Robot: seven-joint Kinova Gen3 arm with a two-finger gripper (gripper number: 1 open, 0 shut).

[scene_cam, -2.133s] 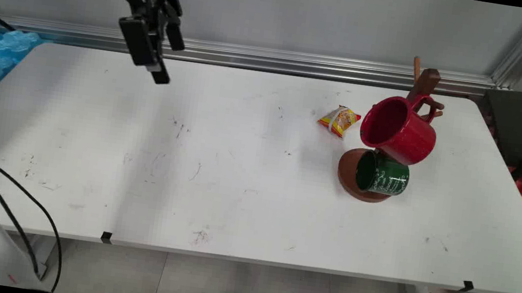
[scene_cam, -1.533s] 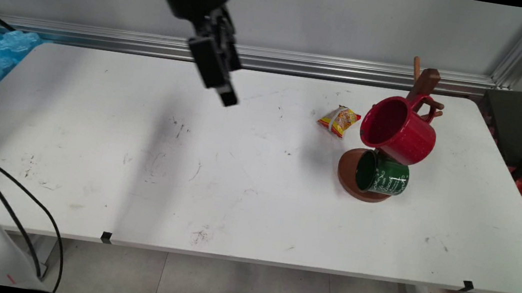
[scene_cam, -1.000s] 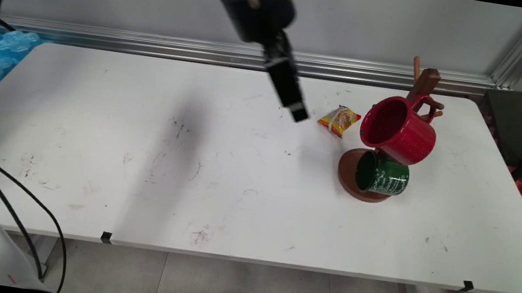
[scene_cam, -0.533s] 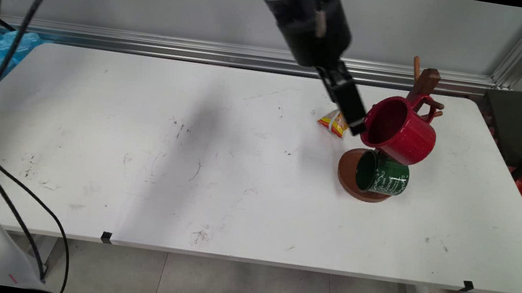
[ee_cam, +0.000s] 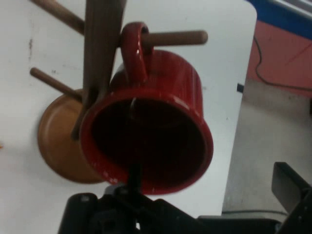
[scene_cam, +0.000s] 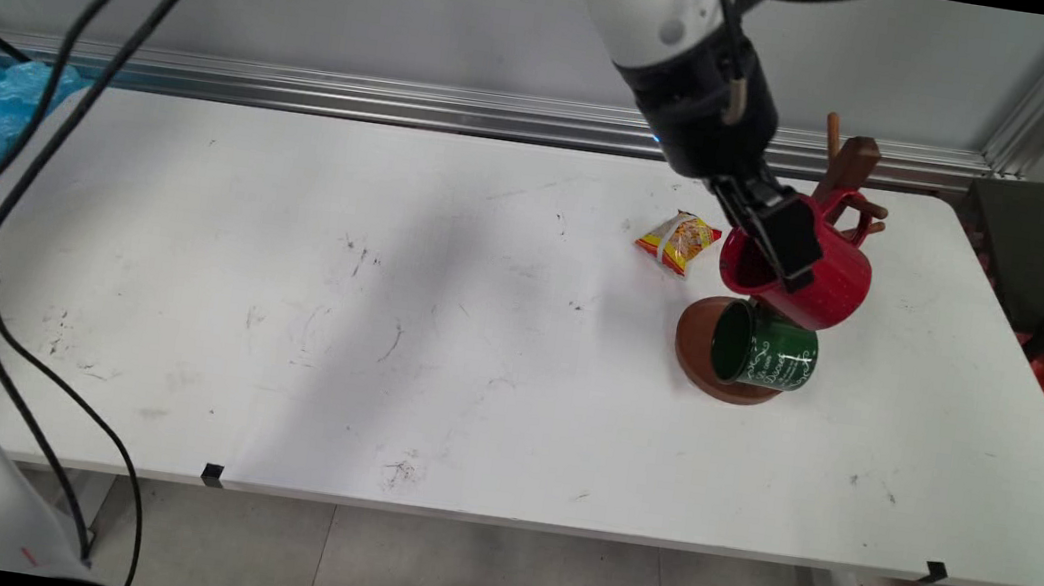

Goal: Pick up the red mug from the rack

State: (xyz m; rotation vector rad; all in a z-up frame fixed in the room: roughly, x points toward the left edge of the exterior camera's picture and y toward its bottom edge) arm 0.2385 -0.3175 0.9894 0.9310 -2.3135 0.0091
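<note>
Red mug (scene_cam: pixel 827 273) on the mug tree (scene_cam: pixel 851 170), straight ahead of my gripper.
I see it hung by its handle on a peg, tilted, mouth toward the camera.

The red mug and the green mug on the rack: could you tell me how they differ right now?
The red mug hangs higher on the wooden mug rack; the green mug hangs lower, just above the base. The red mug is plain and looks larger; the green mug carries white lettering. The gripper is at the red mug's mouth, apart from the green mug. Both hang with mouths facing left.
</note>
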